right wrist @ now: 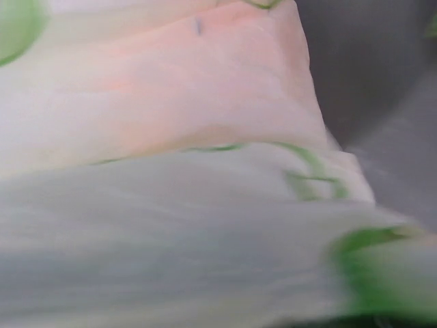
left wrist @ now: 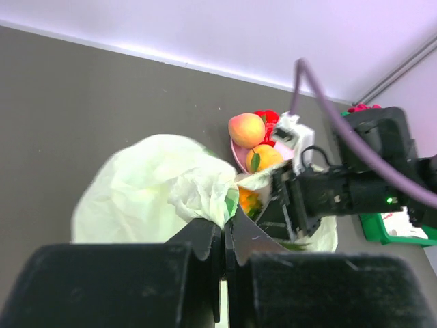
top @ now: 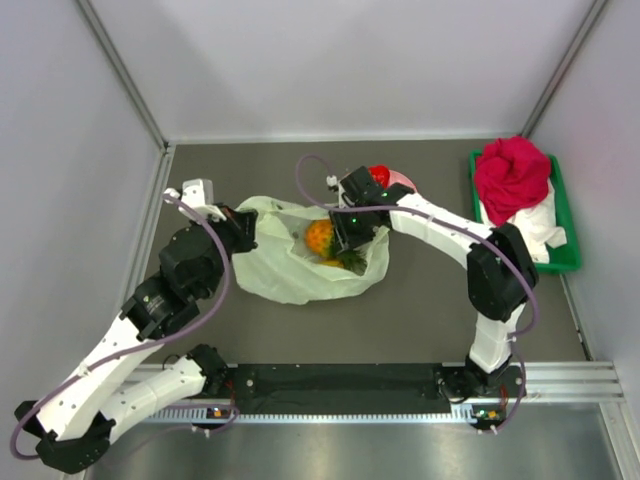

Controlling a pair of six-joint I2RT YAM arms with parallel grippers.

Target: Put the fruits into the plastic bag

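Observation:
The pale-green plastic bag (top: 300,270) lies at mid-table. My left gripper (top: 243,232) is shut on its left rim, and the pinch shows in the left wrist view (left wrist: 229,217). My right gripper (top: 350,238) reaches into the bag's mouth from the right, next to the orange pineapple (top: 319,237) with its green crown inside the bag. Its jaws most likely hold something, but what is hidden. The right wrist view shows only blurred bag plastic (right wrist: 205,205). Two orange-yellow fruits (left wrist: 247,130) (left wrist: 264,158) and a red one (left wrist: 270,117) sit on the pink plate (top: 402,180) behind the bag.
A green tray (top: 566,258) at the right edge holds a big red cloth bundle (top: 512,176) and white cloth. White walls close in the back and sides. The arm rail runs along the near edge.

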